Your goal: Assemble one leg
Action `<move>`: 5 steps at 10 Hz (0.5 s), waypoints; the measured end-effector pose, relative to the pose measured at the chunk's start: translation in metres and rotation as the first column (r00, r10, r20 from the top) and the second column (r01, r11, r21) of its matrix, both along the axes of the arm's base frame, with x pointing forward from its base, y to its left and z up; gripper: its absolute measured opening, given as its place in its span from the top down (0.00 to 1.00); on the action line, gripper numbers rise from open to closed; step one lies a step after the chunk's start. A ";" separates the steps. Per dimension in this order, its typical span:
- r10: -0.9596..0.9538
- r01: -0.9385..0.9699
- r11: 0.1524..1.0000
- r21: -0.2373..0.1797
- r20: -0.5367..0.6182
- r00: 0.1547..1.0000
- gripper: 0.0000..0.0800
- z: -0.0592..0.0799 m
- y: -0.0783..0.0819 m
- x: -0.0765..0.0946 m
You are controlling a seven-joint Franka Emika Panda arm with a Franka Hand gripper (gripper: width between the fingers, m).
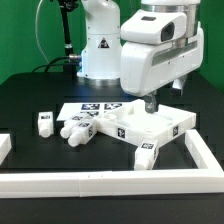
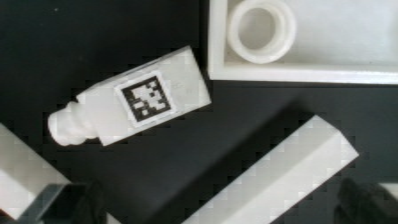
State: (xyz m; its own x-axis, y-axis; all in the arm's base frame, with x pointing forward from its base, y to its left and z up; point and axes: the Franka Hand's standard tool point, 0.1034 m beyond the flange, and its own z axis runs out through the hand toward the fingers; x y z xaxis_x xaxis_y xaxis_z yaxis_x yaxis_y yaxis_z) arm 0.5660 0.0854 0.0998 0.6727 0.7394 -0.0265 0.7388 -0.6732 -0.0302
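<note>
My gripper (image 1: 150, 103) hangs beside the large white tabletop part (image 1: 160, 124), open and empty. In the wrist view its dark fingertips (image 2: 43, 205) stand wide apart at the frame's edge, and the gripper (image 2: 205, 207) holds nothing. A leg (image 2: 135, 97), a stubby white peg with a black-and-white tag, lies on the black table beside the tabletop part's corner with a round hole (image 2: 263, 30). In the exterior view this leg (image 1: 147, 153) lies at the tabletop part's front corner. Three more legs lie at the exterior view's left: one alone (image 1: 44, 122) and two together (image 1: 78, 127).
The marker board (image 1: 97, 106) lies behind the legs. A low white wall (image 1: 100, 183) runs along the front and up the exterior view's right (image 1: 206, 150); a stretch of it crosses under the gripper in the wrist view (image 2: 285, 165). The arm's base (image 1: 98, 50) stands at the back.
</note>
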 end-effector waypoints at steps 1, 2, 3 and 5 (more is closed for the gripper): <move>0.000 0.000 1.000 0.000 0.000 1.000 0.19 0.000 0.000 0.000; 0.000 0.000 1.000 0.000 0.000 1.000 0.19 0.000 0.000 0.000; 0.000 0.000 1.000 0.000 0.000 1.000 0.19 0.000 0.000 0.000; 0.000 0.000 1.000 0.000 -0.001 1.000 0.19 0.000 0.000 0.000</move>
State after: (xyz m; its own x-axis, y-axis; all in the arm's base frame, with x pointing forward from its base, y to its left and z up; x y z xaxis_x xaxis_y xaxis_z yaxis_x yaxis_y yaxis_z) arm 0.5657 0.0853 0.0995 0.6729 0.7393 -0.0270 0.7386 -0.6734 -0.0308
